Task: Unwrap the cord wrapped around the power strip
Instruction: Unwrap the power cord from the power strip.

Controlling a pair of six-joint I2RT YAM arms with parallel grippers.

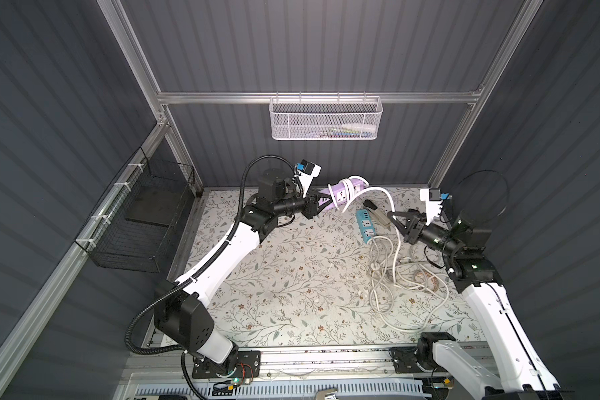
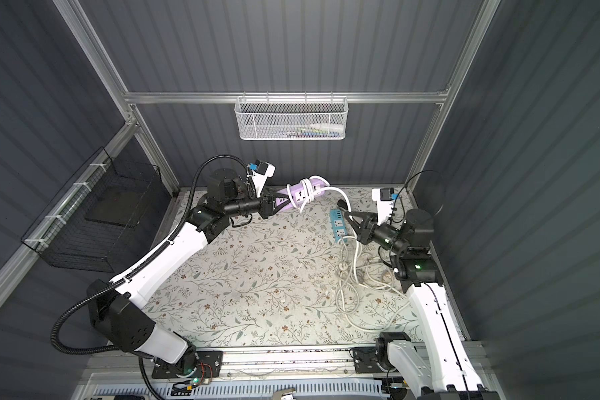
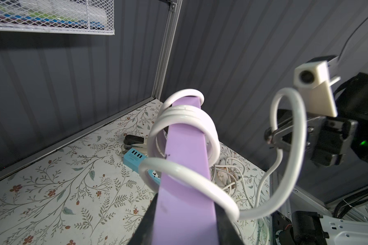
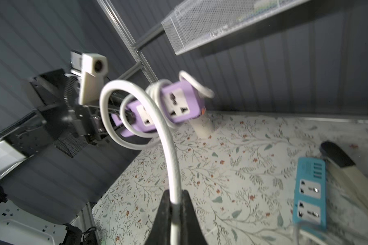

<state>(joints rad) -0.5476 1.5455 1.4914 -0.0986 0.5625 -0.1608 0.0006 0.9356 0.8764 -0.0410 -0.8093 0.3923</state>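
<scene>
Inside dark gray walls, a table (image 1: pixel 274 277) with a flower pattern lies under two robot arms that hold a power strip and its cord up in the air.

The left pincer (image 1: pixel 321 201) is clenched on one end of the purple power strip (image 1: pixel 340 194). The strip is lifted off the table, farther back than the blue power strip (image 1: pixel 367 223) and on the left arm's side of it. The white cord (image 1: pixel 378 189) goes around the purple power strip in a few loose loops. Then it bends over in an arch to the right pincer (image 1: pixel 394 218), which is squeezed tight on it just beside the blue power strip. The blue power strip lies flat on the table. A stapler (image 1: pixel 373 207) lies just behind it, and a messy pile of thin wires (image 1: pixel 388 277) lies in front of it.
</scene>
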